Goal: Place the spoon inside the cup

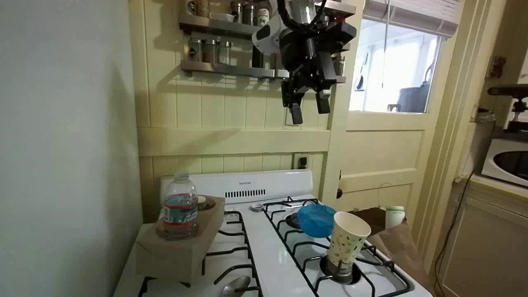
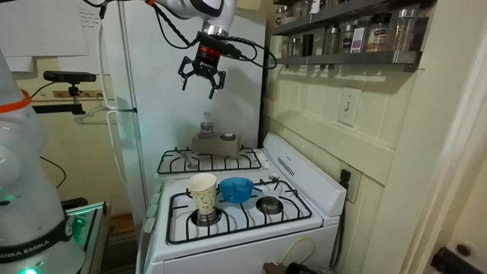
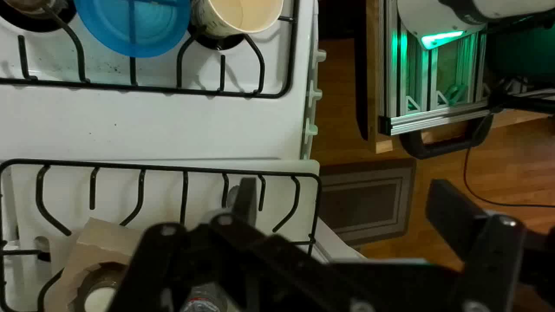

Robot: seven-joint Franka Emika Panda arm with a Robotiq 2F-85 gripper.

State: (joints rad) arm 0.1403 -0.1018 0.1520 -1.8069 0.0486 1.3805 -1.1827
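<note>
The spoon is a grey metal spoon lying on the stove's grate beside the cardboard box. In an exterior view its bowl end (image 1: 236, 285) shows at the bottom edge; it also shows in an exterior view (image 2: 189, 160). In the wrist view the spoon (image 3: 232, 196) is partly hidden behind a finger. The cream-white patterned cup (image 1: 348, 243) stands upright on a burner, also seen in an exterior view (image 2: 203, 194) and in the wrist view (image 3: 245, 15). My gripper (image 1: 310, 115) is open and empty, high above the stove, also in an exterior view (image 2: 198, 92) and the wrist view (image 3: 342, 195).
A blue bowl-like thing (image 2: 236, 190) sits right beside the cup. A cardboard box (image 1: 173, 260) carries a plastic bottle (image 1: 180, 208) and a clear lidded jar (image 2: 228, 137). Spice shelves (image 1: 231, 70) are on the wall behind the arm. A fridge (image 2: 171, 114) flanks the stove.
</note>
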